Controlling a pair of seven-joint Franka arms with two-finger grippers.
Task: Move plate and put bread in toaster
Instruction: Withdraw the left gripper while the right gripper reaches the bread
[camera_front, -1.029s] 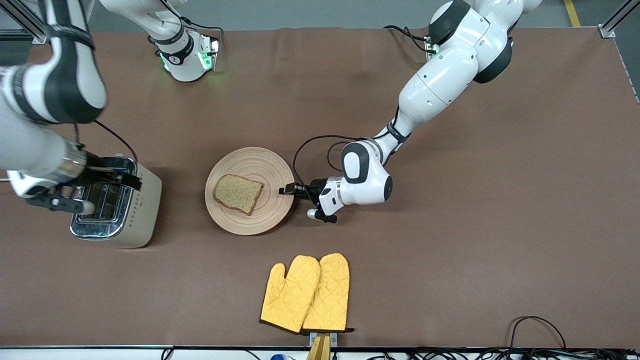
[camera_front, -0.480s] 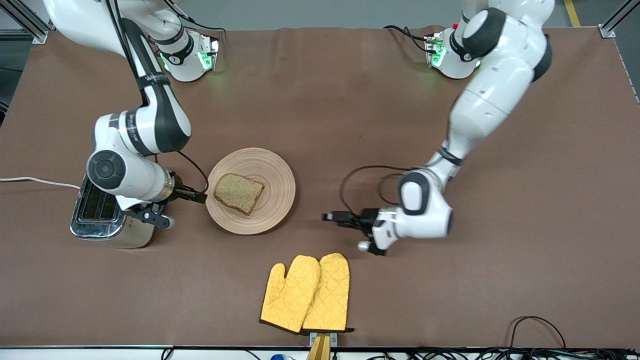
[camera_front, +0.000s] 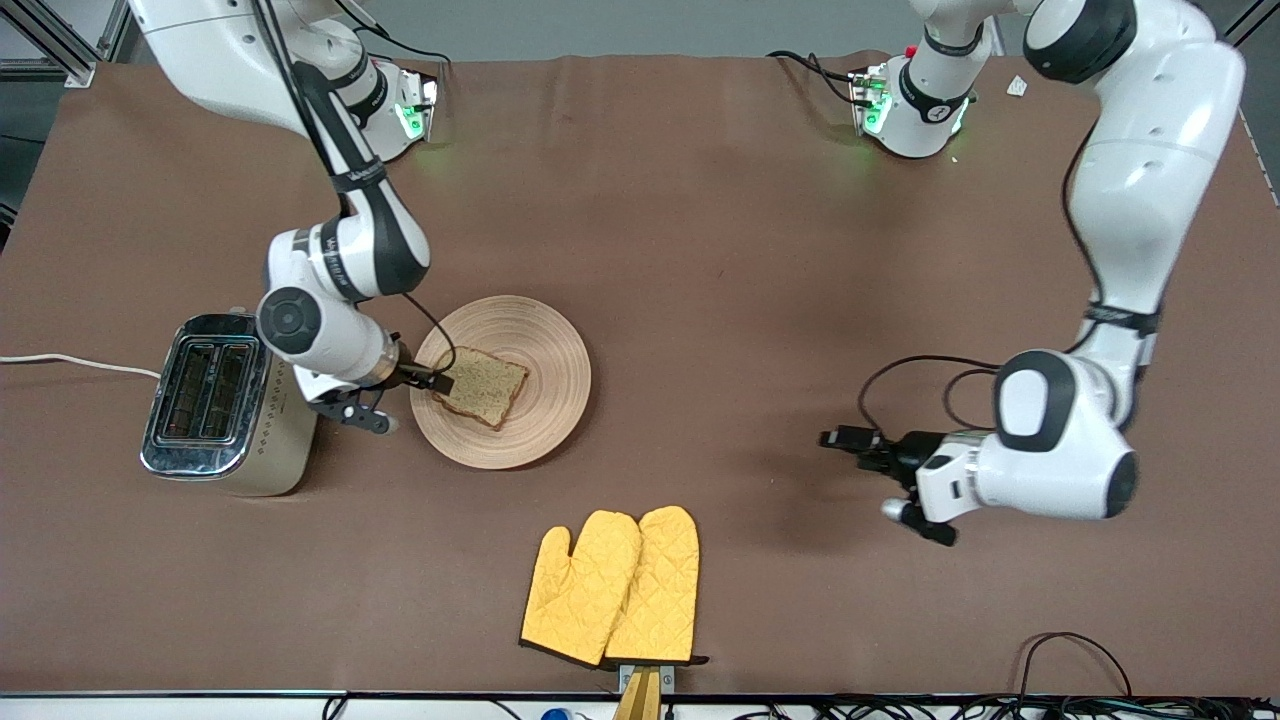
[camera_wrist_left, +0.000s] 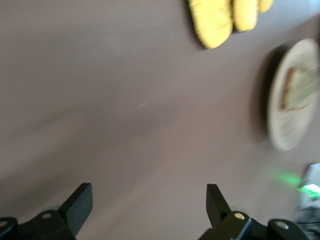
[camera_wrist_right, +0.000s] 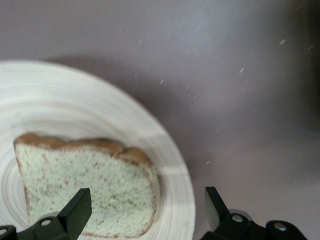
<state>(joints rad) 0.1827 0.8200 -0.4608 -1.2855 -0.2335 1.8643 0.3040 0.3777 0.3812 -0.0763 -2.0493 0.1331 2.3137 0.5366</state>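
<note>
Closing on the bread (camera_front: 478, 386) from here could go wrong, I judge: the slice lies flat on the wooden plate (camera_front: 540, 340), so a pincer arriving level may shove it across the grooves or nip only crust and tear it.

Nearest the camera lie the yellow oven mitts (camera_front: 612, 587). Toward the left arm's end of the desk (camera_front: 700, 220), the left pincer (camera_front: 838, 438) hangs wide open and empty while that arm moves swiftly away from the plate. The right pincer (camera_front: 437, 381), fingers spread and holding nothing, sits at the bread's edge, over the plate's rim. The toaster (camera_front: 232, 405) stands beside the plate, toward the right arm's end.
</note>
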